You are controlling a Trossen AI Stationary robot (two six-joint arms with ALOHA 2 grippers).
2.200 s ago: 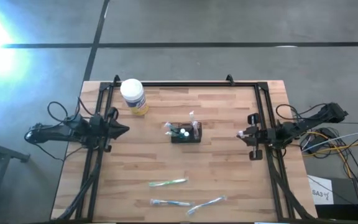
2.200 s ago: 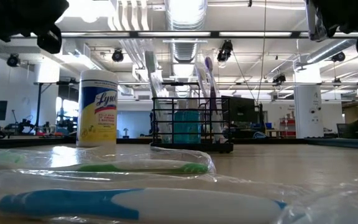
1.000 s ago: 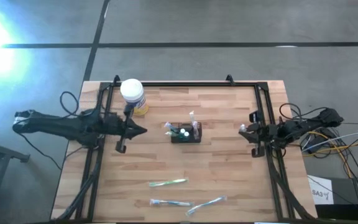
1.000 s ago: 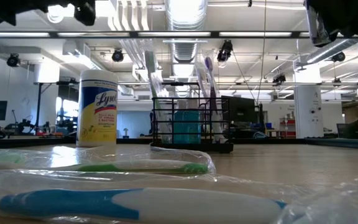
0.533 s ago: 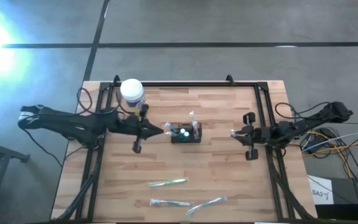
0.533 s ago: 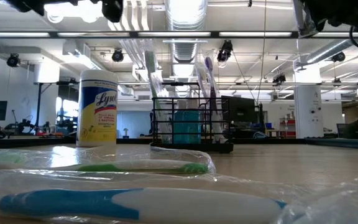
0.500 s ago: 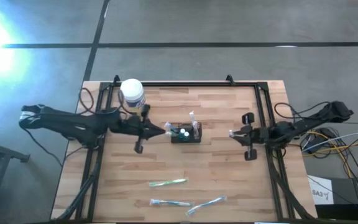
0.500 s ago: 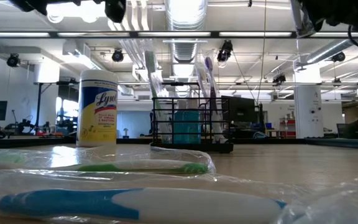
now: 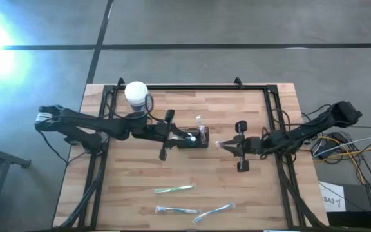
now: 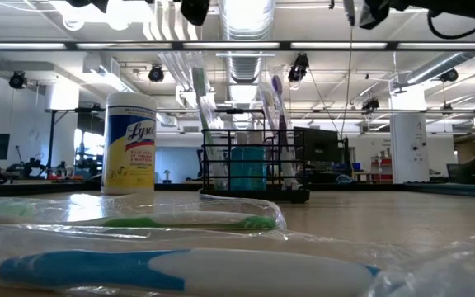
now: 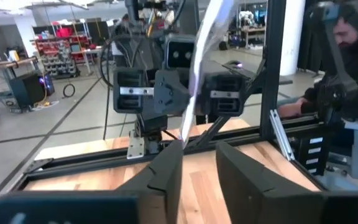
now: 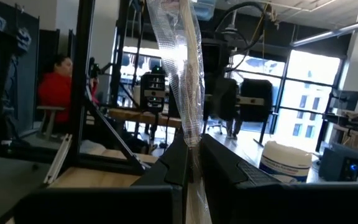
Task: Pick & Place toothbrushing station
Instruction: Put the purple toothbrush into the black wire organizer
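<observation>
The toothbrushing station (image 9: 197,141) is a small black wire caddy standing on its base at mid-table, with wrapped toothbrushes upright in it (image 10: 254,165). My left gripper (image 9: 180,136) reaches in from the table's left, level, and is over the caddy's left end. In the left wrist view it (image 11: 197,168) is open, with a wrapped toothbrush (image 11: 194,93) rising just ahead of the gap. My right gripper (image 9: 219,145) comes level from the right and stops short of the caddy's right end. It (image 12: 194,158) is shut, with a wrapped toothbrush (image 12: 182,68) held in its jaws.
A white-lidded wipes jar (image 9: 137,95) with a yellow label stands at the far left. Three wrapped toothbrushes lie near the front edge (image 9: 174,189), (image 9: 177,210), (image 9: 214,209). Black frame rails (image 9: 277,122) run along the table's sides and back.
Both grippers have travelled inward toward the caddy. The left has come from beside the jar toward the table's right, up to the caddy's left end. The right has come from the right rail toward the table's left. The caddy and its toothbrushes have stayed still.
</observation>
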